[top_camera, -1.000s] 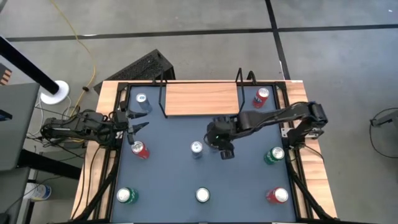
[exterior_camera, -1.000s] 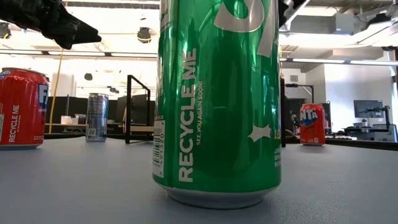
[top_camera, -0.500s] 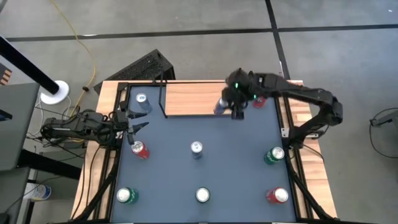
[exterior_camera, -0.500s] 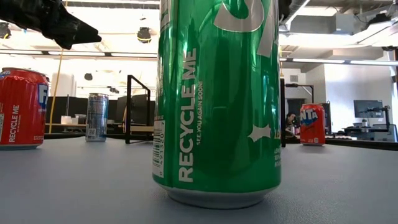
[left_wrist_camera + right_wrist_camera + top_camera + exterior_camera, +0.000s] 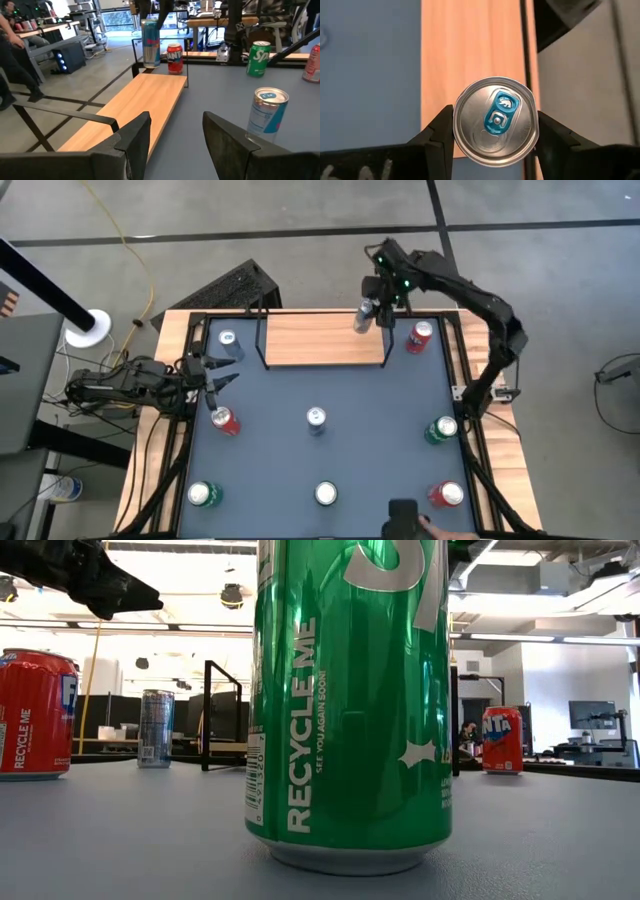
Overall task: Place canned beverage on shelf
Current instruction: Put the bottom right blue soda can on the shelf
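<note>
Two right fingers (image 5: 440,132) clamped around slim can (image 5: 495,121), above shelf (image 5: 470,45) end.

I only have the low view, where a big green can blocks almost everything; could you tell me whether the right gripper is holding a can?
Observer: Yes, the right gripper is clamped on a slim can, upright.
Operator: Thank you. Where is it relative to the shelf?
Observer: Over the right end of the shelf, beside the wire frame; I cannot tell if it touches the board.
Operator: And the left gripper?
Observer: The left gripper waits open and empty at the left edge of the table.
</note>
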`<state>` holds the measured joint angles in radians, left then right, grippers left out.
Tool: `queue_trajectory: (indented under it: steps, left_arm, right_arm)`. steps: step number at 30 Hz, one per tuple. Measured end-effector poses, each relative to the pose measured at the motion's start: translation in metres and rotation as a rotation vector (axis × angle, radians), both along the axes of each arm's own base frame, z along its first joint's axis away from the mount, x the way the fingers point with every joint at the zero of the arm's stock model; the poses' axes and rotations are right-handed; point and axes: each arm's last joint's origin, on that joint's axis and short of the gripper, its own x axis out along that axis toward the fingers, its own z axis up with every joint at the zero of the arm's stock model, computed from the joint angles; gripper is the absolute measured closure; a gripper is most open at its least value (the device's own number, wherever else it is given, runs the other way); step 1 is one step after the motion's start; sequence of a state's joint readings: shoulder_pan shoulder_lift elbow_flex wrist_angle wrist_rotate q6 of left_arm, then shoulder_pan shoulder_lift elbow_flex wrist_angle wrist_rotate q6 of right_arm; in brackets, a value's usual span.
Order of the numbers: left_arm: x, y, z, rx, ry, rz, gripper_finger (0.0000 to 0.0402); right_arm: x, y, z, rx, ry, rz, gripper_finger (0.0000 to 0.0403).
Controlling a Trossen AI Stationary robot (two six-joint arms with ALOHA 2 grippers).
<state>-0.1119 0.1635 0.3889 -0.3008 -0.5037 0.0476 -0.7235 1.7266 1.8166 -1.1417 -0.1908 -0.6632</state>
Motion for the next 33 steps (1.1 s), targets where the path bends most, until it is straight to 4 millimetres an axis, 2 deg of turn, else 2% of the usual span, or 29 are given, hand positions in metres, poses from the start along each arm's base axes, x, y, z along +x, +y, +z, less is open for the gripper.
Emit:
queue_trajectory:
  steps: [6,11,18,29,33]
  left_arm:
    - [0.0,0.0,0.0,-0.004,-0.001,0.001,0.023]
    - [0.0,0.0,0.0,-0.005,-0.002,0.002,0.023]
    - [0.0,0.0,0.0,-0.005,-0.001,0.008,0.023]
    - [0.0,0.0,0.0,-0.008,-0.002,0.01,0.023]
    - [0.0,0.0,0.0,-0.009,-0.002,0.009,0.023]
  right_arm:
    - [-0.008,-0.04,-0.011,0.051,0.034,-0.086,0.0214]
    - [-0.007,-0.059,-0.032,0.074,0.085,-0.073,0.0214]
    - [0.001,-0.069,-0.048,0.066,0.103,-0.036,0.0214]
    - [0.0,-0.073,-0.048,0.08,0.045,-0.018,0.0214]
    - [0.002,-0.077,-0.054,0.079,0.043,-0.024,0.0214]
